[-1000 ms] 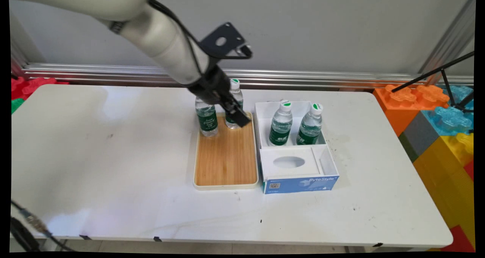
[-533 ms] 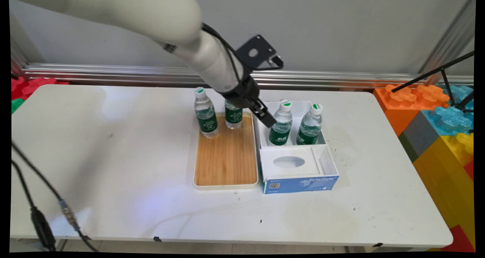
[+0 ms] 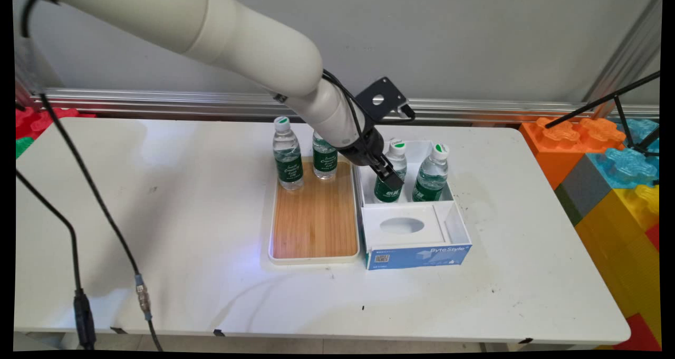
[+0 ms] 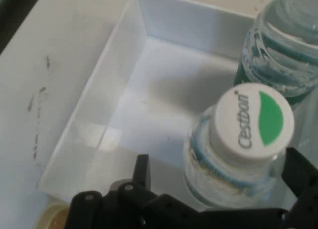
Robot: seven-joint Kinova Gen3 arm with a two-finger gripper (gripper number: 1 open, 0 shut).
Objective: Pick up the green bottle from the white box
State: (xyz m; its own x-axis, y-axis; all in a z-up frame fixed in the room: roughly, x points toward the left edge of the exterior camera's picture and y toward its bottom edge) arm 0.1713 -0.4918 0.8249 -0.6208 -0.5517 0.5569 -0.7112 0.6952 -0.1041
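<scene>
The white table is showing bare surface along its near edge and to both sides of the box, the left side being the wider stretch. Taking the white and blue box as the landmark: its near part is carrying a white insert with an oval opening. Just beside the box on its left, a wooden tray is lying with its long axis running away from the camera, its near half bare. In the box's far compartment two water bottles are standing upright, caps up. The gripper is reaching down over the left bottle; in the hand view its fingers are standing apart on either side of that bottle's body, not visibly pressing it, with the white and green cap between them. The right bottle is standing just beside it. The compartment floor left of the gripped-around bottle is free. At the tray's far end two more bottles are standing upright, near each other.
</scene>
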